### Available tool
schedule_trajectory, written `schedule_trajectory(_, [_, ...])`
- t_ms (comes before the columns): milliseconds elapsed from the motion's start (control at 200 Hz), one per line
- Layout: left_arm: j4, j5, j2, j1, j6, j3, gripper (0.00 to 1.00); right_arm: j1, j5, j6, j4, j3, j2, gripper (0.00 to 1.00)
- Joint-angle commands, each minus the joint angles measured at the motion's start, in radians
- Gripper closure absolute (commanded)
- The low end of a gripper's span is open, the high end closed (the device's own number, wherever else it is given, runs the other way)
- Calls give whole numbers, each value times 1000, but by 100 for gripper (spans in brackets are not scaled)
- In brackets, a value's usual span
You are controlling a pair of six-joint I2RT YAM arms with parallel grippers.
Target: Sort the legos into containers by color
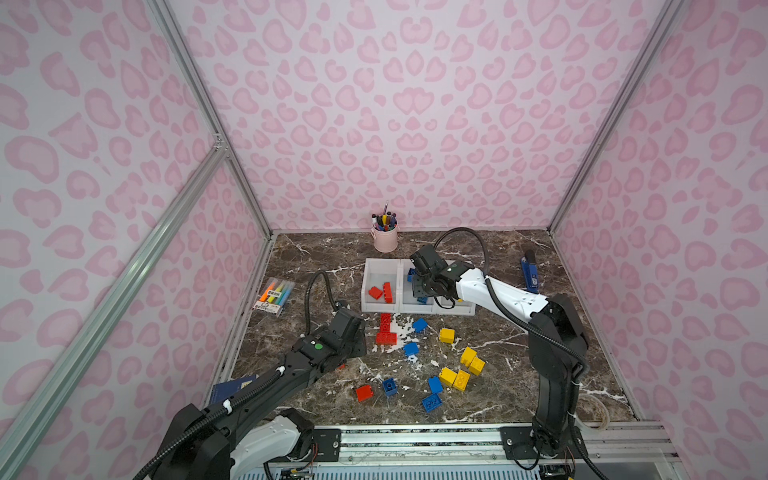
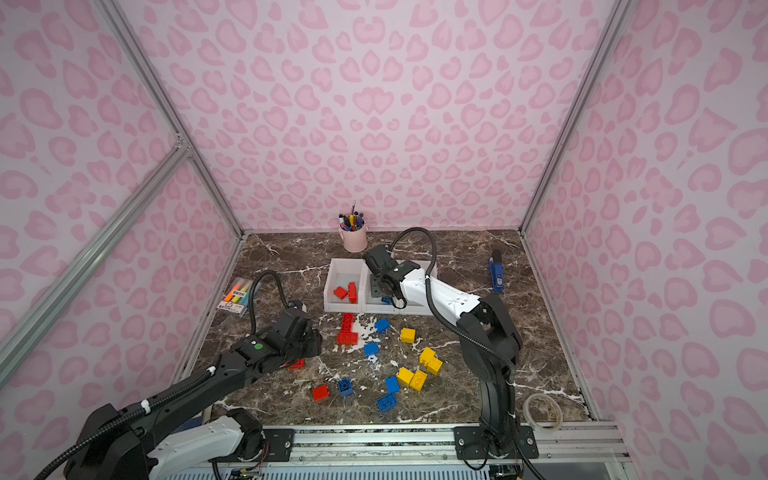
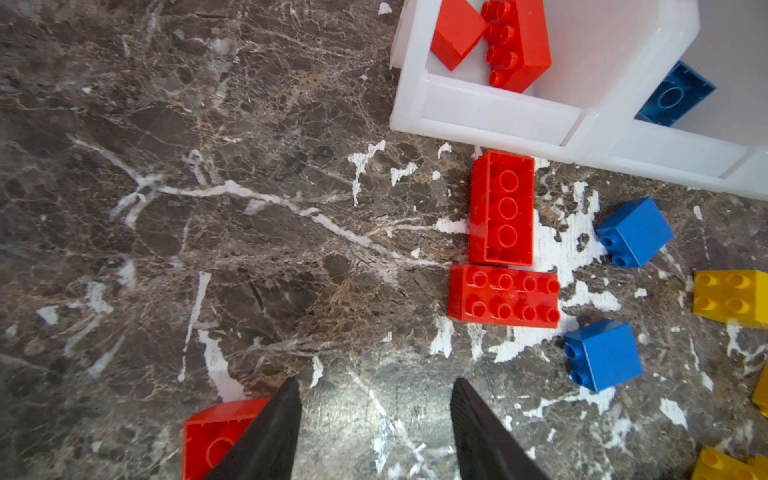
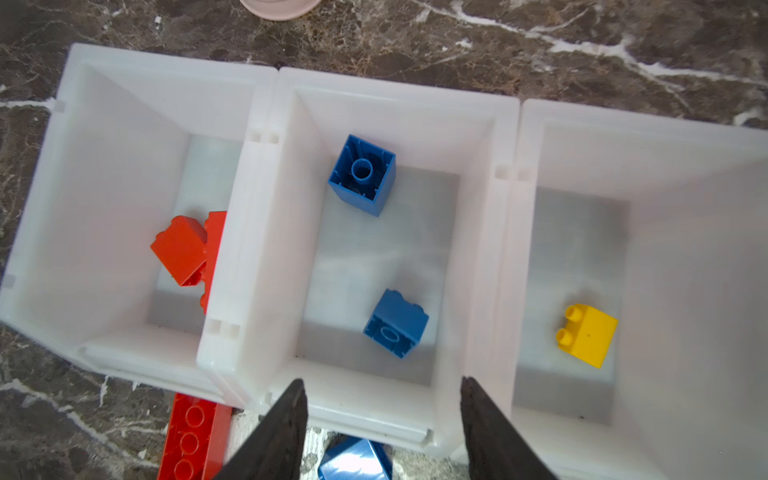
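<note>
We judged the legos point(image 1: 447, 335) light, stiff and slick, best pinched across flat opposite sides. Left gripper point(image 3: 376, 382) and right gripper point(image 4: 383, 380) both stood half open, holding nothing.

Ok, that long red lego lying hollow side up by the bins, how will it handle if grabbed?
Probably stiff: the long red lego looks like hard plastic. Likely light, since its upturned underside is hollow. Lying flat, it shouldn't roll, but pushing it may shove the studded red lego touching its end.
</note>
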Motion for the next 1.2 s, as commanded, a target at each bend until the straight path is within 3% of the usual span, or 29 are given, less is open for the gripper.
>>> schedule_trajectory(0, [-42, -44, -12, 0, -20, -7, 40, 1, 10, 0, 9, -38, -49, 40])
schedule_trajectory(340, [-123, -104, -45, 0, -68, -55, 37, 41, 17, 63, 31, -251, -237, 39])
schedule_trajectory(695, [-199, -146, -16, 4, -93, -67, 32, 111, 40, 126, 38, -391, -325, 38])
schedule_trajectory(1050, [-148, -136, 51, 32, -65, -77, 32, 116, 39, 159, 57, -458, -359, 38])
schedule_trajectory(1195, [-99, -104, 83, 46, -31, -74, 37, 116, 41, 167, 55, -469, -370, 39])
